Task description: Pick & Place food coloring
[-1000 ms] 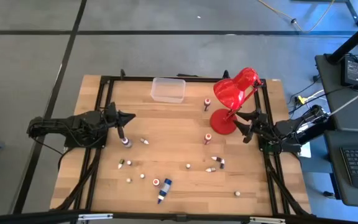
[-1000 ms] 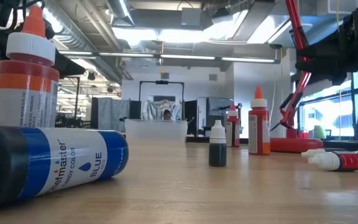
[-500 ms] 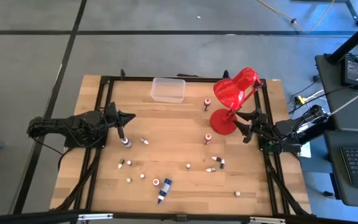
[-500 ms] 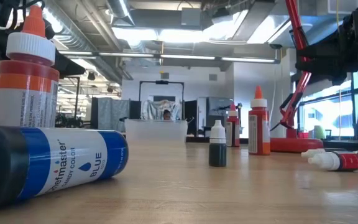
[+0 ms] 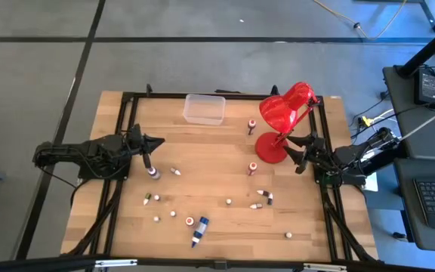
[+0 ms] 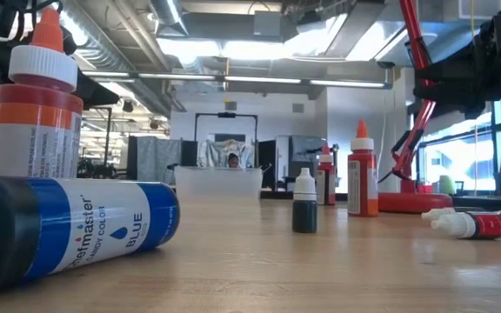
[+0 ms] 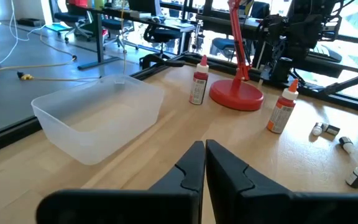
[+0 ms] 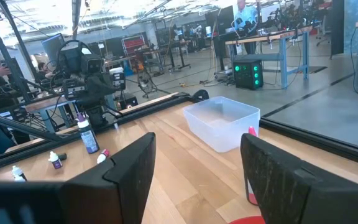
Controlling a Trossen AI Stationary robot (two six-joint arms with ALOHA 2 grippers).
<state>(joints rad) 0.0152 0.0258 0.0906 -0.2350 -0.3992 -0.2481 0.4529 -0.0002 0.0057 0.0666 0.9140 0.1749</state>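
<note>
Several small food coloring bottles lie or stand scattered over the near half of the wooden table (image 5: pixel 225 227). The long blue one (image 5: pixel 198 230) lies on its side near the front edge, close up in the low view (image 6: pixel 68 226). A purple bottle (image 5: pixel 153 172) stands upright just on the near side of my left gripper (image 5: pixel 155 142). That gripper hovers at the table's left, shut and holding nothing (image 7: pixel 204 163). My right gripper (image 5: pixel 293 148) waits open at the right edge beside the lamp base, and is also in its own wrist view (image 8: pixel 197 168).
A clear plastic box (image 5: pixel 204 109) sits at the far edge, also seen ahead of the left gripper (image 7: pixel 98 118). A red desk lamp (image 5: pixel 284 121) stands at the far right, with taller orange-red bottles (image 5: pixel 251 125) (image 5: pixel 254 168) near its base. A black frame (image 5: pixel 127 98) borders the table.
</note>
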